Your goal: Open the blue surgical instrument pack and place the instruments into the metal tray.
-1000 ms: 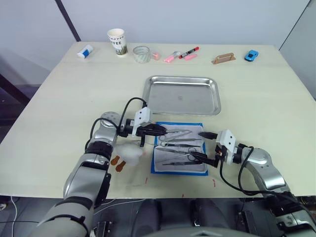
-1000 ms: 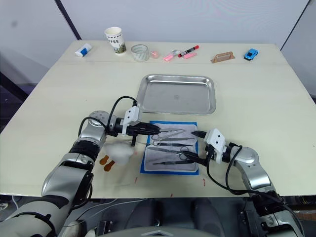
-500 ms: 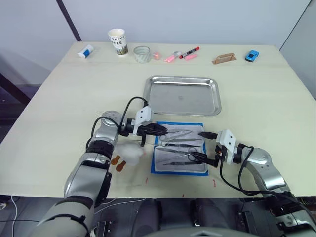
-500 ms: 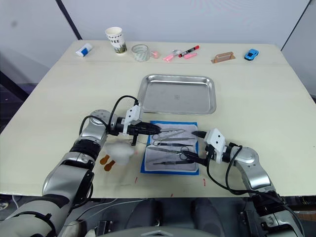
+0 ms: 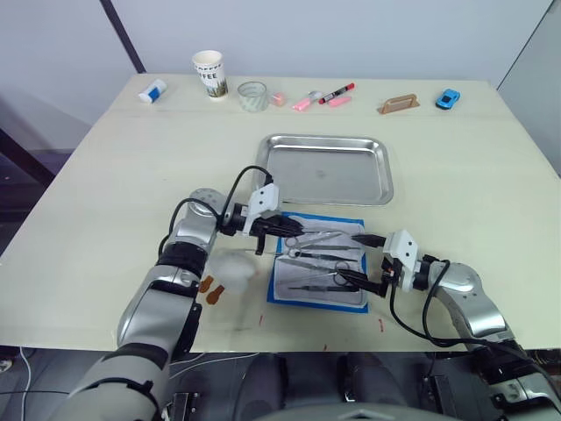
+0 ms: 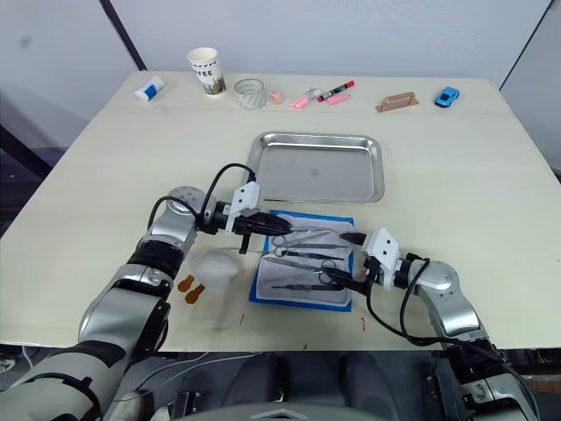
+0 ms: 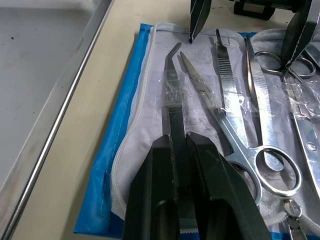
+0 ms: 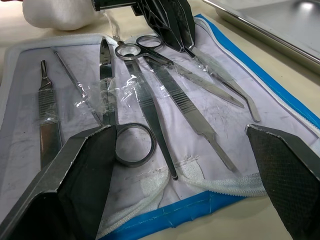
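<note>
Pale tabletop [image 5: 105, 175]: bent forceps [image 7: 172, 85] are pinched in the closed left claw [image 7: 178, 142]; a straight lift clear of the tape is advised. Right claw [image 8: 182, 150] is held wide, empty.

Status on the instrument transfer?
Left gripper shut on curved forceps. Right gripper open over pack. Tray bare, path clear.
</note>
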